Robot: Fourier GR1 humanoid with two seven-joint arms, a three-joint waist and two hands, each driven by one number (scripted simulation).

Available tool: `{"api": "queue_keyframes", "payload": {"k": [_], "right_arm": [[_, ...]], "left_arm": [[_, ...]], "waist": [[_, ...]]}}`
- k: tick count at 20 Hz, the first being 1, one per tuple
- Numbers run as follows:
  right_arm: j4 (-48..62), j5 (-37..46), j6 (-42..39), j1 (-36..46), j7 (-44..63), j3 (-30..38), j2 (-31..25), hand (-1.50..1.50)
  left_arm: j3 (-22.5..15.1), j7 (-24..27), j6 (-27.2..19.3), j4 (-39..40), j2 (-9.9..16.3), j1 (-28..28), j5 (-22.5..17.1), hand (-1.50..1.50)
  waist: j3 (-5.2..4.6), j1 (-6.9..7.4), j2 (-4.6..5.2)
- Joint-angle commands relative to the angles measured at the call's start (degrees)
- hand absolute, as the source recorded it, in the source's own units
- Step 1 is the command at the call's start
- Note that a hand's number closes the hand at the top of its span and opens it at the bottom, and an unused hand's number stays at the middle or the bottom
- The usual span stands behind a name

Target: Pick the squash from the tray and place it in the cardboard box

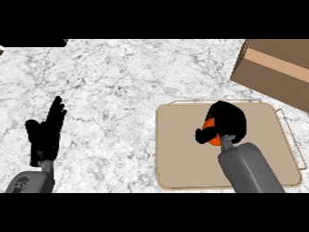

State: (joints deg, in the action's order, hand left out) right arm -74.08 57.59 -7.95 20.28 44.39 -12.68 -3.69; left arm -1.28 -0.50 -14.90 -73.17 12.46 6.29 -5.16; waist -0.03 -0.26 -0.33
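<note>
Right hand [225, 121] curled round the orange squash [212, 131], still over the tray [183, 167] centre, so grab looks done, lift and carry not yet. Cardboard box [284, 68] sits at approx 1 o'clock from tray. Left hand [46, 131] rests open at 9 o'clock.

This looks like a kitchen: the table [130, 77] is a white-and-grey speckled marble-like slab, and on it sit a flat beige rectangular tray with thin wire handles [183, 158] and a brown cardboard box [284, 68], though little else shows.
</note>
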Motion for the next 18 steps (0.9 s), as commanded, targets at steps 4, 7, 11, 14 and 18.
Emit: {"api": "queue_keyframes", "payload": {"k": [4,7,11,14,18], "right_arm": [[-13.2,-1.7,-4.9,-10.5,-20.6,-9.1,-11.2,1.50],[-22.7,-3.2,-7.8,-11.5,-21.5,-6.1,-15.9,1.50],[-39.8,-4.6,-14.7,-13.0,-15.9,-5.6,-16.9,1.50],[-48.3,-7.9,-16.0,-14.2,-15.6,-0.7,-18.3,1.50],[-55.5,-13.4,-22.8,-7.6,-7.9,7.1,-16.5,1.50]], "left_arm": [[0.6,-0.9,-0.2,-1.8,0.9,-0.8,0.3,0.00],[-0.5,1.2,-0.5,-1.0,-0.9,-2.2,1.5,0.00],[1.8,-1.1,1.8,0.0,1.4,0.7,-0.4,0.00],[2.6,-1.1,1.5,0.3,1.1,1.2,-0.6,0.00],[2.4,2.6,3.5,-0.8,1.0,-3.3,-1.1,0.00]], "waist": [[0.05,-0.62,-0.07],[0.02,-0.36,0.09],[-0.03,-0.74,0.02],[-0.03,-0.98,0.04],[-0.05,-0.06,0.12]]}}
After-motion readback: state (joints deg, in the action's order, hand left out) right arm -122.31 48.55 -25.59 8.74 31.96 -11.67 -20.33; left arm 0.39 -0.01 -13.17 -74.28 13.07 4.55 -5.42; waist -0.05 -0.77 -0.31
